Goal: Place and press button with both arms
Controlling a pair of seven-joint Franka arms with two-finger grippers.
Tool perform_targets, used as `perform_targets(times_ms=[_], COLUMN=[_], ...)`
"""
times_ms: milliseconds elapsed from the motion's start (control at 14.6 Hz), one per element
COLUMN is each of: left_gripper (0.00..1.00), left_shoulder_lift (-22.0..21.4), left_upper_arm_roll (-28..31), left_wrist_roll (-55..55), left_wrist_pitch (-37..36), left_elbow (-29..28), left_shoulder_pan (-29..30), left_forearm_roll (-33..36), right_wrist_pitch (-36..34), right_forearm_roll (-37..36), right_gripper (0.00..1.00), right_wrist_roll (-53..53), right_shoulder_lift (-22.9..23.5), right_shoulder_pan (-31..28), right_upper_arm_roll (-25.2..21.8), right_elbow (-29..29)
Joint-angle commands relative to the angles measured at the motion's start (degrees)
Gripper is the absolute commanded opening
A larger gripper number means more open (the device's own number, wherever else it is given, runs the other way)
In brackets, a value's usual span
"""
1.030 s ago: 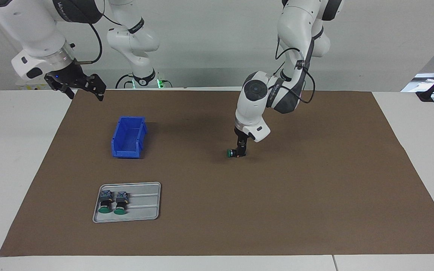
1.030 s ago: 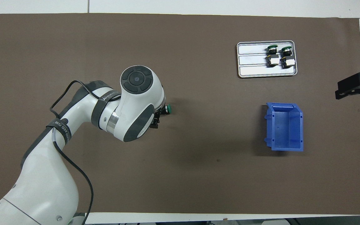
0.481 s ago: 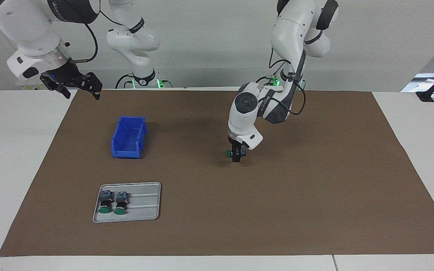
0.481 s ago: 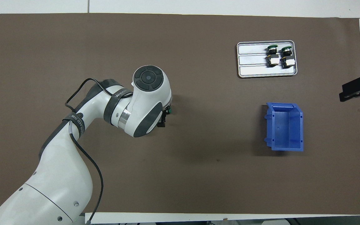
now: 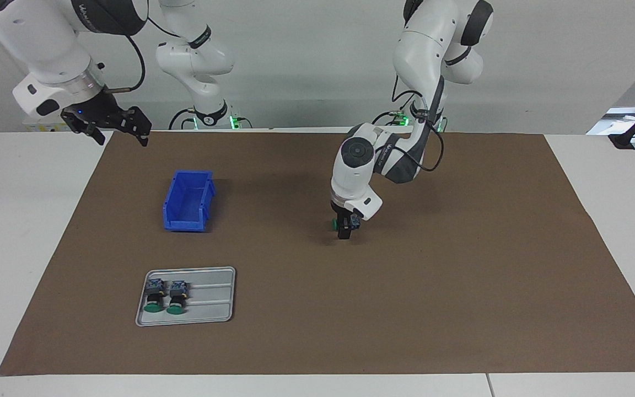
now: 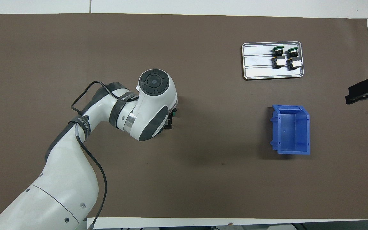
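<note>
Since 1 s ago the left gripper (image 5: 344,232) has shifted slightly toward the right arm's end, starting to close around the button (image 5: 335,223) at mid-mat, fingertips at the brown mat (image 5: 405,309). Right gripper (image 5: 109,128) has barely moved, waits over the mat's edge, fingers spread, holding nothing. Count: 3 buttons total, 2 spare buttons (image 5: 163,295) in 1 grey tray (image 5: 213,298); 1 blue bin (image 5: 188,199) nearer the robots than the tray
</note>
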Motion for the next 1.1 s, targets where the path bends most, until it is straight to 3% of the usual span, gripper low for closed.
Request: perform_targets(times_ms=[0,137,755,1030], left_gripper=[0.95,0.91,0.31,0.23], left_shoulder_lift=[0.0,0.0,-0.1,-0.3], left_upper_arm_roll=[0.9,0.9,0.8,0.9], left_wrist_roll=[-0.9,-0.8,-0.9,-0.2], left_wrist_pitch=[1.3,1.6,0.9,0.5], left_elbow=[-1.0,-1.1,-0.6,-0.1], left_shoulder_pan=[-0.9,-0.9,-0.9,-0.5], left_forearm_roll=[-0.1,-0.1,-0.2,-0.2], right_wrist_pitch=[0.5,0.5,0.5,0.5], right_forearm_roll=[0.2,0.2,0.2,0.2], right_gripper=[0.99,0.99,0.99,0.99], right_wrist_roll=[0.6,0.6,0.6,0.6], right_shoulder_lift=[-1.5,-1.5,-1.5,-1.5], right_shoulder_pan=[0.0,0.1,0.1,0.1], right_upper_arm_roll=[-0.3,-0.3,-0.3,-0.3], right_elbow=[-1.7,-1.7,-1.7,-1.7])
